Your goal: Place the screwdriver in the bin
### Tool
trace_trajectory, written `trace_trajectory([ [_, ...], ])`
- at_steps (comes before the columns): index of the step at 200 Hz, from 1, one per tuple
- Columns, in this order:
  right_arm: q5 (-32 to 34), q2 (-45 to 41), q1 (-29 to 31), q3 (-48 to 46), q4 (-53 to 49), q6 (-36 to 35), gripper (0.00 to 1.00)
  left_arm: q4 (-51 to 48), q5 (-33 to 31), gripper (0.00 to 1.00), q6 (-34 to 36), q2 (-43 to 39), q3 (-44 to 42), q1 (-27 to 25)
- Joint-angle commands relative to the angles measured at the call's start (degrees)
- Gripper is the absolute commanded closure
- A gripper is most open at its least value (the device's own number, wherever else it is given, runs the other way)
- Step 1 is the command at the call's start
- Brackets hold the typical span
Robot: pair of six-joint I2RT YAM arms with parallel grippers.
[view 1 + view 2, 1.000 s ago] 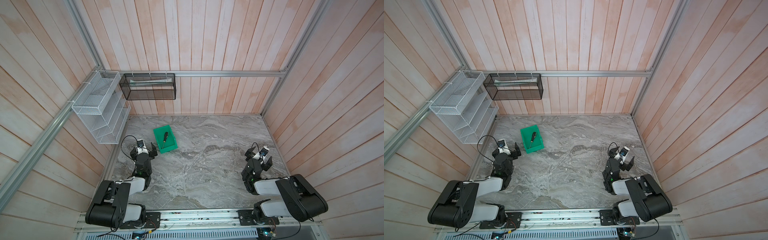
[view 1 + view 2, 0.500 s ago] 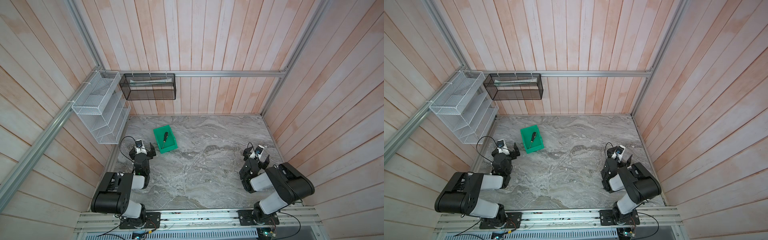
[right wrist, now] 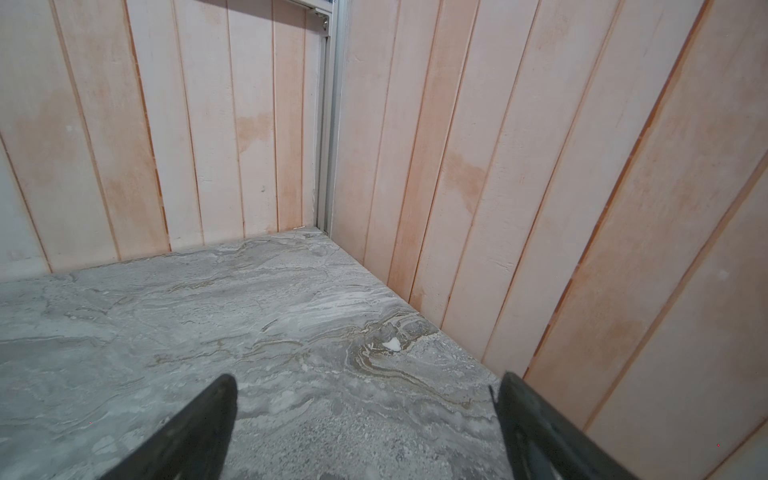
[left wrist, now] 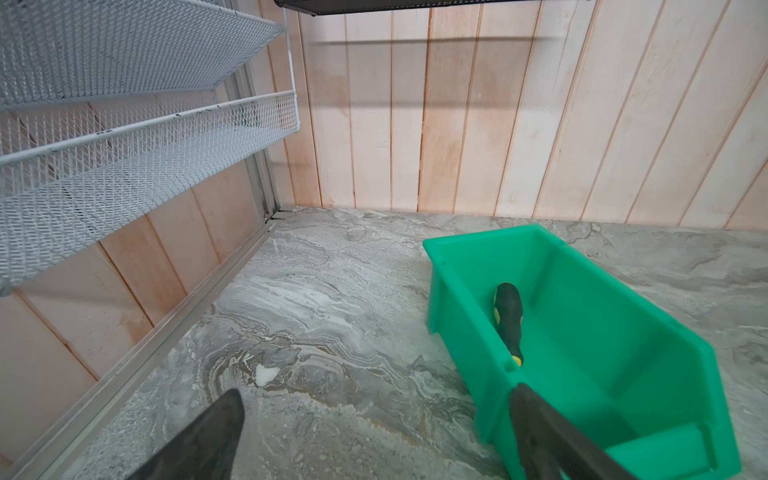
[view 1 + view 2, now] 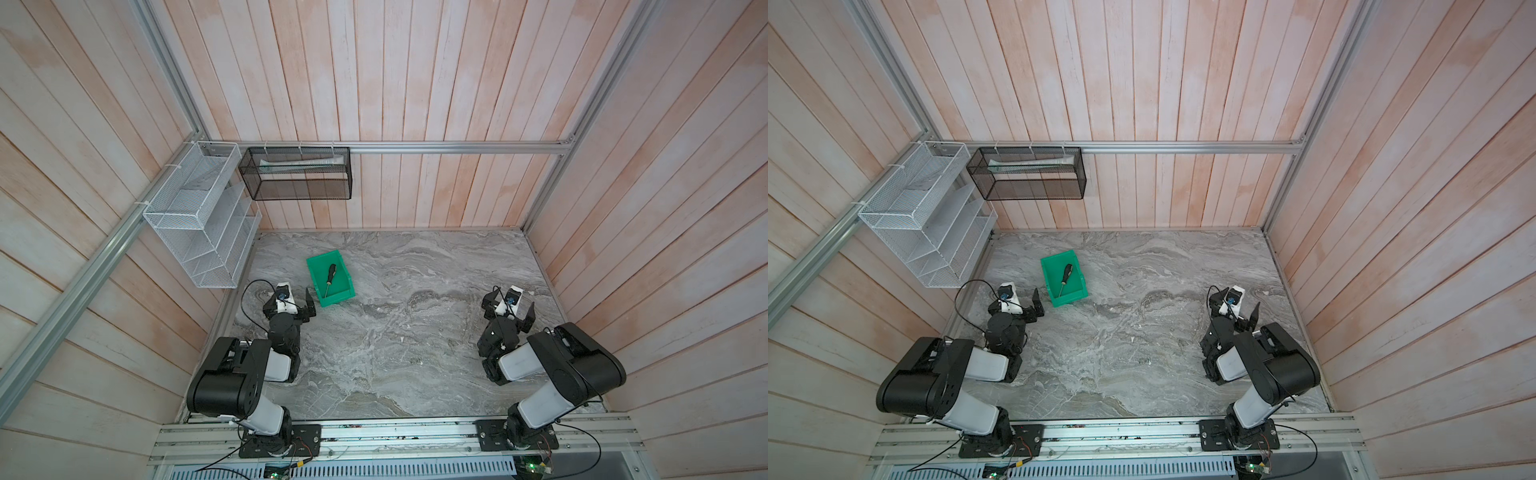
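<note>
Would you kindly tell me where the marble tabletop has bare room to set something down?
Widest bare patch: the middle of the marble tabletop, from the green bin to the right pincer. The strip between bin and back wall is bare too. Crowded only beside the bin, which holds the screwdriver, near the left pincer.

Glossy green plastic bin, marbled stone tabletop

Green bin, black-handled screwdriver

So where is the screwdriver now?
In both top views the screwdriver lies inside the green bin, on the left side, just past the open left pincer.
</note>
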Motion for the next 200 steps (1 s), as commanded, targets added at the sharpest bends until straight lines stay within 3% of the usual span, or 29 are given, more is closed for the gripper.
trace_trajectory([
  [1,-4.15,-1.49,-0.87,-0.12,-1.62,0.73,0.01,-0.08,1.14,0.00,0.42,-0.27,1.01,0.33],
  [50,-14.48,-5.07,-5.17,-1.98,-5.51,5.03,0.02,-0.39,1.17,0.00,0.43,-0.31,1.07,0.34],
  [87,-30.77,-5.51,-12.46,-0.40,-13.46,10.33,0.02,-0.41,1.19,0.00,0.43,-0.34,1.03,0.34],
  [96,-31.00,-1.17,-13.22,-0.62,-6.06,8.59,0.02,-0.39,1.24,0.00,0.43,-0.35,1.10,0.34],
  [104,-32.82,-4.13,-14.01,0.93,-15.57,11.59,0.02,-0.40,1.21,0.00,0.43,-0.31,1.14,0.34],
  [109,-34.42,-3.54,-14.78,0.78,-13.76,11.28,0.02,-0.45,1.19,0.00,0.43,-0.35,1.10,0.34],
  [115,-34.20,-2.34,-14.91,-0.07,-9.43,10.19,0.02,-0.56,1.23,0.00,0.43,-0.37,1.12,0.34],
  [124,-34.30,-4.02,-14.91,1.00,-15.24,11.89,0.02,-0.39,1.23,0.00,0.43,-0.31,1.13,0.36],
  [134,-33.95,-2.67,-14.85,0.12,-10.49,10.41,0.02,-0.56,1.24,0.00,0.39,-0.30,1.12,0.38],
  [144,-34.01,-3.80,-14.87,0.75,-14.15,11.51,0.02,-0.39,1.21,0.00,0.43,-0.34,1.17,0.34],
  [200,-33.93,-3.33,-14.89,0.42,-12.43,11.02,0.02,-1.25,1.45,0.00,0.34,-0.18,1.63,0.47],
])
